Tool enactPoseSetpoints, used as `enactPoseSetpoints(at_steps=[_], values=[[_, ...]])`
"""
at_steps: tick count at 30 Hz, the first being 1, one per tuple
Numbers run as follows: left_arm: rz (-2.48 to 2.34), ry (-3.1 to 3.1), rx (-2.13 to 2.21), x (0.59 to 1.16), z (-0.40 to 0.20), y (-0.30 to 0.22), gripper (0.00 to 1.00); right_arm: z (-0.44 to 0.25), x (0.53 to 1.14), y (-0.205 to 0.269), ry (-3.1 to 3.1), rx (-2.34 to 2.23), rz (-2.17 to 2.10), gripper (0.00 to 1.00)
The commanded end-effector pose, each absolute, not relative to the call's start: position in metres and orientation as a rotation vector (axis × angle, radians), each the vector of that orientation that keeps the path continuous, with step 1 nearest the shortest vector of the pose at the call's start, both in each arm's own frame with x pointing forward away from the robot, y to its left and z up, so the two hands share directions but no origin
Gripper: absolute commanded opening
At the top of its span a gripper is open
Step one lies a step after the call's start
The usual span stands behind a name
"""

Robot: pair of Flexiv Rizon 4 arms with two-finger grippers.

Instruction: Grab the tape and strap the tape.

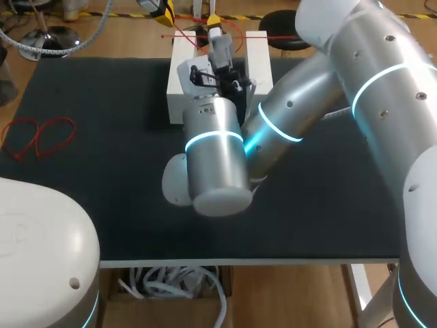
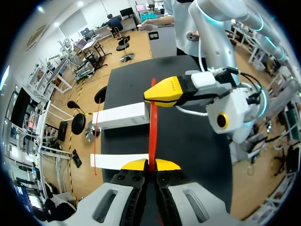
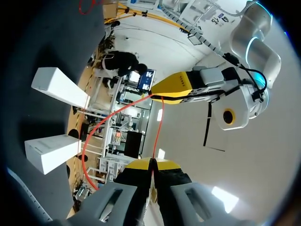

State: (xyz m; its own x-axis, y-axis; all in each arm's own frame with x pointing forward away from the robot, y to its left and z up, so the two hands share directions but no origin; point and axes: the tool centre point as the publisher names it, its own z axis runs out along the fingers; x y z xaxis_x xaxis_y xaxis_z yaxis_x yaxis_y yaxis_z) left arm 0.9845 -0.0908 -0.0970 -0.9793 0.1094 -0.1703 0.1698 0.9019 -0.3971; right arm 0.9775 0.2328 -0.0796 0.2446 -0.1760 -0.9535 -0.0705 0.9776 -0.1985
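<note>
A red strap (image 2: 152, 127) runs taut from my left gripper (image 2: 150, 165), which is shut on it partway along, to my right gripper (image 2: 170, 92), shut on it further along. In the right wrist view the right gripper (image 3: 151, 165) pinches the thin red strap (image 3: 159, 127), which leads to the left gripper (image 3: 175, 87) and then loops back in a long arc beside the blocks. From above, the right gripper (image 1: 215, 33) hangs over two white blocks (image 1: 183, 75) at the table's far edge. The left gripper (image 1: 160, 9) is just beyond them, and a separate red strap (image 1: 183, 35) crosses the blocks.
The two white blocks (image 2: 120, 116) stand side by side with a gap between them. Further red straps (image 1: 41, 135) lie in loops on the black table (image 1: 102, 184) at the left. My right arm (image 1: 287, 123) spans the middle of the table.
</note>
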Motion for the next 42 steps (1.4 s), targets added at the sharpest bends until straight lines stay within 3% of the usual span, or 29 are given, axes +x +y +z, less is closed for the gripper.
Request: enactPoseSetpoints(at_steps=[1, 42], values=[[-0.624, 2.927, 0.215, 0.985, -0.096, -0.091, 0.0, -0.078, 0.974, 0.237, 1.335, -0.211, -0.084, 0.0], [-0.624, 2.927, 0.215, 0.985, -0.096, -0.091, 0.0, -0.084, 0.983, 0.27, 1.364, -0.209, -0.114, 0.0]])
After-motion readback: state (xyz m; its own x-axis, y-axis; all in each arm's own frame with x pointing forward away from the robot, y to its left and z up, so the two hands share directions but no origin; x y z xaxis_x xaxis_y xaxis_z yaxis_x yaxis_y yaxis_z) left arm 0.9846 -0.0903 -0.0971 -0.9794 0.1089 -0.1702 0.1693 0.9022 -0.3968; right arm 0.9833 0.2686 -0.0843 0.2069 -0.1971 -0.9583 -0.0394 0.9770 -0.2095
